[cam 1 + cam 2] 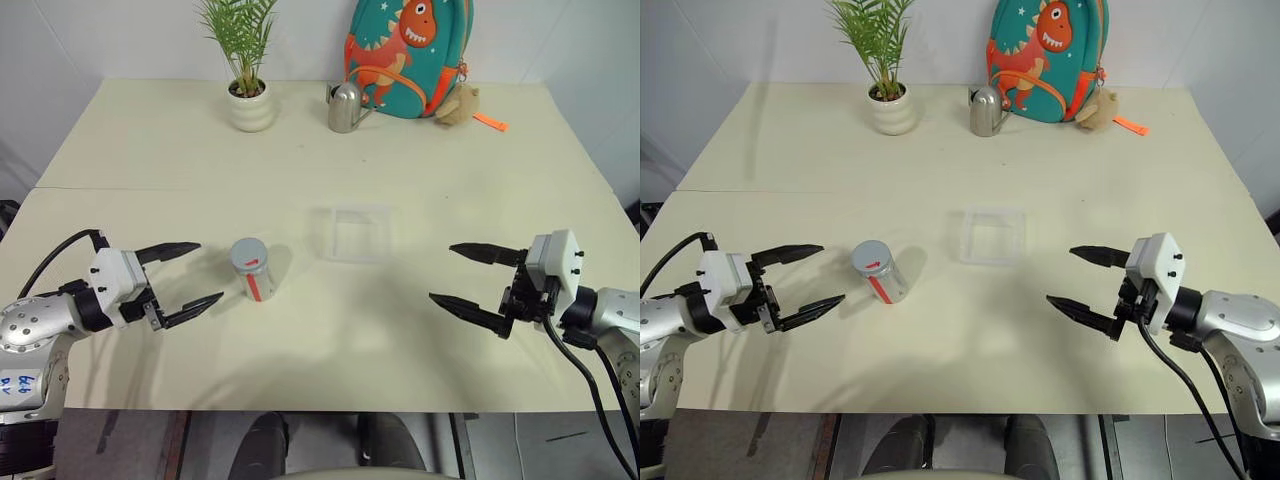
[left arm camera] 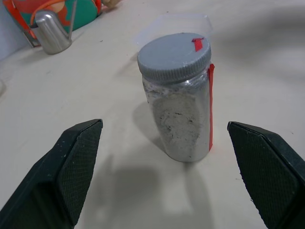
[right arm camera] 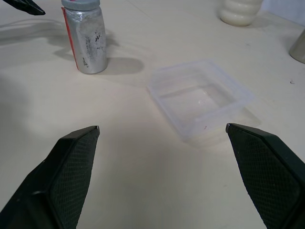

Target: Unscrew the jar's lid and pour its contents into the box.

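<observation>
— While the lid (image 2: 174, 55) sits screwed on the jar (image 1: 251, 268), is anything done?

— Nothing yet; unscrewing and pouring both remain. Jar: upright, mid-table, box (image 1: 360, 232) at its two o'clock, apart.

— Contents?

— Jar: cannot tell, walls clouded. Box: looks empty.

— Grippers?

— Left gripper (image 1: 181, 281): spread wide, holding nothing, at the jar's nine o'clock. Right gripper (image 1: 474, 279): likewise, at the box's four o'clock.

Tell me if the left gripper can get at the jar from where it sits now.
Probably yes. The left gripper is open, its fingers pointing at the jar, which stands upright with the lid on. Only bare table lies between them; the box sits beyond it.
</observation>
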Controlling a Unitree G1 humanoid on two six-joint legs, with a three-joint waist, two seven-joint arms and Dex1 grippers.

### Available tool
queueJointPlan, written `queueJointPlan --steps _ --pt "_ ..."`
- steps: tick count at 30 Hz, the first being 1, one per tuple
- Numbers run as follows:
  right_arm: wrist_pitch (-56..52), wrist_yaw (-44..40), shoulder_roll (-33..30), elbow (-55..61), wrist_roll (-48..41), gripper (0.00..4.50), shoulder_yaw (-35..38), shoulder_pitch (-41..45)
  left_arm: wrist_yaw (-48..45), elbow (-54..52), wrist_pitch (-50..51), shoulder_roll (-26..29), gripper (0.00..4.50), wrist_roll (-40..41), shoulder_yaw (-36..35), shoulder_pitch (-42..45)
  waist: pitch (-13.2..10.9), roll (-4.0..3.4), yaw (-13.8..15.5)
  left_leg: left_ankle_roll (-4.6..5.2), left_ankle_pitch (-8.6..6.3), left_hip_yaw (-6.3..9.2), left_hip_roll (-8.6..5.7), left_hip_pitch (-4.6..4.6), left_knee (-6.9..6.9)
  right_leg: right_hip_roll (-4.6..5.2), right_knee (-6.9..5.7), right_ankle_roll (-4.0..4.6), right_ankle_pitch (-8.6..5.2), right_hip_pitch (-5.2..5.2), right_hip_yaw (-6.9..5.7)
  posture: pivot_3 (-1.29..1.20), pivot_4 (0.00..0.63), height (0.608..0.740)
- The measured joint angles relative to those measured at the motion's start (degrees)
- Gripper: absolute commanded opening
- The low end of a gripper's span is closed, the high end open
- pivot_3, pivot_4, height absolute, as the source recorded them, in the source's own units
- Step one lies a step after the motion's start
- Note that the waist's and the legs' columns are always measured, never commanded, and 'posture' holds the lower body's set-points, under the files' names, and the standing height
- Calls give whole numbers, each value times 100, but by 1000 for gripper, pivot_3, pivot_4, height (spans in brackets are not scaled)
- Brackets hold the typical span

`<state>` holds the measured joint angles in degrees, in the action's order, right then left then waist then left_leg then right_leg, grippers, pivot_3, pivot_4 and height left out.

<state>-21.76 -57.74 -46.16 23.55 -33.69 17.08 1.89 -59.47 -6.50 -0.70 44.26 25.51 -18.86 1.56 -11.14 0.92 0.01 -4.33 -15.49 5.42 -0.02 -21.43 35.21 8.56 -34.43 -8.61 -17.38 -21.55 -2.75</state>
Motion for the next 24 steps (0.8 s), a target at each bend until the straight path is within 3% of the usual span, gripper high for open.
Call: queueJointPlan --steps 7,13,19,24 --pt "77 65 167 -162 126 4500 -458 459 380 -542 51 -298 4472 -21 -119 -669 0 0 -16 0 0 -4 1 0 0 0 7 -2 1 0 7 0 150 740" --pt "210 -45 440 -628 239 4500 -1046 1316 1782 -2077 154 -1521 4472 -431 -108 -1891 0 1 20 -3 1 -8 1 -2 2 0 12 -6 3 0 13 0 150 740" --pt "240 -79 650 -736 291 4500 -1416 1566 3148 -2890 210 -2515 4472 -1420 498 -2274 0 1 164 5 -4 -8 -3 -10 27 -2 18 -11 13 4 14 0 150 740" --pt "46 -60 679 -547 240 4500 -1466 1569 3813 -2925 271 -2948 4472 -2161 1190 -2265 0 0 156 18 -11 -11 -4 -20 42 -3 31 -15 28 4 16 0 150 740"
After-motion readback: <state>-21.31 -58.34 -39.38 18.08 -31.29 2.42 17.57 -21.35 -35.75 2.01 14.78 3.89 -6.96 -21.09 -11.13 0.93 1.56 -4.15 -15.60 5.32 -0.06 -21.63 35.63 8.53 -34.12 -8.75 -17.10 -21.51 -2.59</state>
